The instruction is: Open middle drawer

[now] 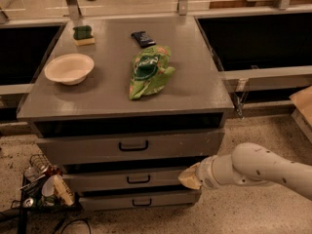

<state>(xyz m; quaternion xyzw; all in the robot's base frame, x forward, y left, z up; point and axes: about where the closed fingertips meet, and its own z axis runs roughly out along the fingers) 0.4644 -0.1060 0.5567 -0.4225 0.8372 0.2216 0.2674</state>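
The grey cabinet has three stacked drawers. The middle drawer has a medium-height front and a small black loop handle. I see nothing of its inside. My gripper, a tan tip on the white arm, comes in from the right. It sits at the right end of the middle drawer's front, well right of the handle. Whether it touches the panel cannot be made out.
The top drawer has a larger handle, and the bottom drawer is the smallest. On the cabinet top lie a white bowl, a green chip bag, a dark packet and a sponge. A wire basket of clutter stands on the floor at left.
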